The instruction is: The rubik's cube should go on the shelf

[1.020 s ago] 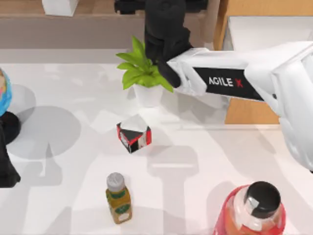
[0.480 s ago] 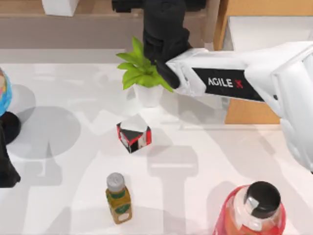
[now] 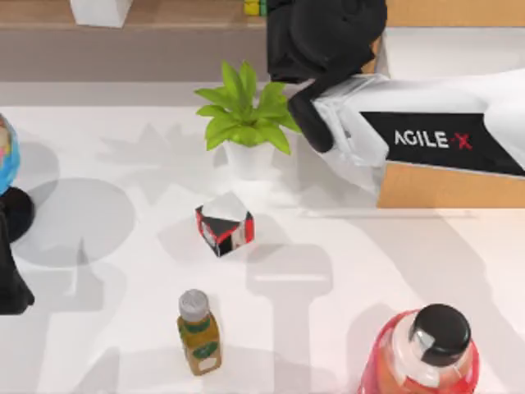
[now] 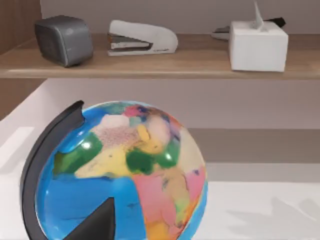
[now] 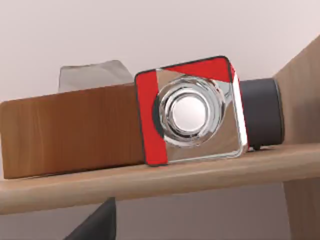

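Rubik's cube (image 3: pixel 255 7) is seen at top edge of top view, just left of centre, as a sliver of yellow and green resting on the shelf (image 3: pixel 164 20). Right gripper (image 3: pixel 308 16) is placed just beside it on its right, at upper centre of frame; cube is not held, and whether jaws are open can't be told. Right arm w/ AGILE-X label (image 3: pixel 431 139) stretches to right edge. Below: potted plant (image 3: pixel 246 123), black-red-white box (image 3: pixel 224 227), small bottle (image 3: pixel 198 332), red bottle w/ black cap (image 3: pixel 426 353) at lower right. Left arm is parked at left edge by globe (image 4: pixel 122 175).
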Robot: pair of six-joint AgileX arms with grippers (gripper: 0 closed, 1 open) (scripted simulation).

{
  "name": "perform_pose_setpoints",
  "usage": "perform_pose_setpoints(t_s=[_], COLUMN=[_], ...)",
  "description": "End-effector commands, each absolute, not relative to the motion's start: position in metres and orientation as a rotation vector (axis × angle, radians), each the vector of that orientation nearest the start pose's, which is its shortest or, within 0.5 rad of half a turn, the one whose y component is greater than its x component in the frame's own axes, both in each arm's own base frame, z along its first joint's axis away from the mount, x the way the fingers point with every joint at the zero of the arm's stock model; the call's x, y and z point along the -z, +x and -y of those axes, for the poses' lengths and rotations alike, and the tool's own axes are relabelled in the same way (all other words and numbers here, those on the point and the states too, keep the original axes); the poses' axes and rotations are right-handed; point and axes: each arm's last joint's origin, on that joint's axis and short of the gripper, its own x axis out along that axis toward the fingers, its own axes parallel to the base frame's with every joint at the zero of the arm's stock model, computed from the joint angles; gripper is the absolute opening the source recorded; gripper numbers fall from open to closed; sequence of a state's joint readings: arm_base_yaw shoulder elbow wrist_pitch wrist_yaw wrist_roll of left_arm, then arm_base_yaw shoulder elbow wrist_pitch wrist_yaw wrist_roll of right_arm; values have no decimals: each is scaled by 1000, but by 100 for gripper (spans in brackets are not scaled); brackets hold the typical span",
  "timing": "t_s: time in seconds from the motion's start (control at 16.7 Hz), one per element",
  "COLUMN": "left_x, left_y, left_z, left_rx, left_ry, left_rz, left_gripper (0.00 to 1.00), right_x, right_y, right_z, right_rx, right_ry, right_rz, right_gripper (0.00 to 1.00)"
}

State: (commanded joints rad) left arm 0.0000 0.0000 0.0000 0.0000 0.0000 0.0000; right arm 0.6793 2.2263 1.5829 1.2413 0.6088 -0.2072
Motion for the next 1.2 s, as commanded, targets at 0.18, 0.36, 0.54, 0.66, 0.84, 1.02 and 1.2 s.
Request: perform_pose_setpoints(t_s=[0.18,0.36,0.54,0.66,0.84,1.02,1.2], left_x=[-160,-160,-160,-160,-160,-160,-160], left_y=[106,106,106,106,106,106,106], left_z=[1,1,1,1,1,1,1], left_rx=[0,0,0,0,0,0,0], left_ry=[0,0,0,0,0,0,0], left_rz=[0,0,0,0,0,0,0], left_gripper=[100,100,100,100,100,100,100], right_x=[-271,-252,-213,-183,-142,-104,-89], right_y=[365,333,298,275,247,232,228], right_z=[-267,-226,-182,-153,-114,-84,-71], right_rx=[2,80,145,160,130,49,8], right_ry=[38,-226,-611,-886,-1242,-1489,-1571], right_rz=[603,628,559,474,306,97,-8], right_gripper=[100,100,100,100,100,100,100])
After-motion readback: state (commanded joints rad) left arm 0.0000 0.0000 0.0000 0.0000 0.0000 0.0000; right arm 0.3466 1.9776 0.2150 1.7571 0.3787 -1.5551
